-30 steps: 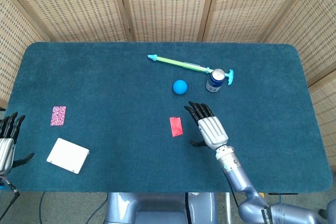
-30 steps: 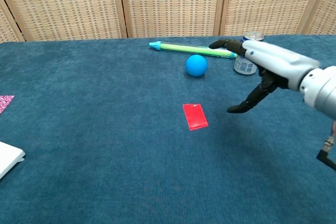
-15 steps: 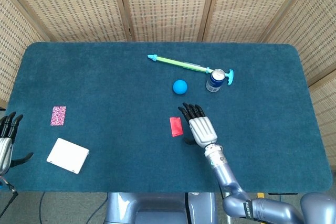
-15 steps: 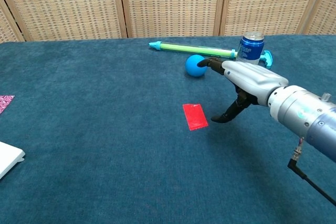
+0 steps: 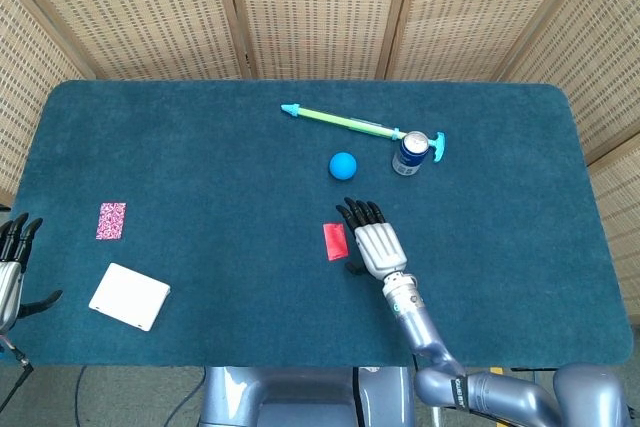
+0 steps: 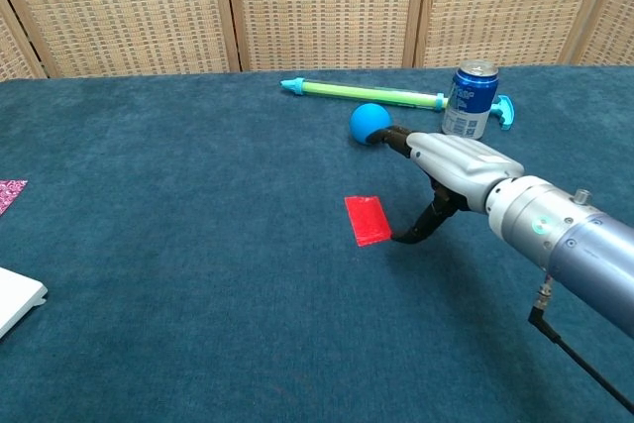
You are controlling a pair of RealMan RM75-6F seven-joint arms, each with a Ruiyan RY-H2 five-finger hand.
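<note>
My right hand (image 5: pixel 371 238) (image 6: pixel 446 167) hovers palm down, fingers spread, holding nothing, just right of a small red card (image 5: pixel 335 241) (image 6: pixel 368 219) lying flat on the teal table; its thumb tip is close to the card's right edge. A blue ball (image 5: pixel 343 164) (image 6: pixel 370 122) lies just beyond the fingertips. My left hand (image 5: pixel 10 267) shows only at the head view's far left edge, fingers apart and empty, over the table's left edge.
A green and cyan tube-shaped toy (image 5: pixel 345 122) (image 6: pixel 371 93) lies near the back, with a blue soda can (image 5: pixel 409 152) (image 6: pixel 470 99) by its right end. A pink patterned card (image 5: pixel 111 220) and a white flat box (image 5: pixel 130 296) lie at the front left.
My right hand has moved left and nearer to the red card, uncovering the soda can in the chest view. The left hand has barely shifted.
</note>
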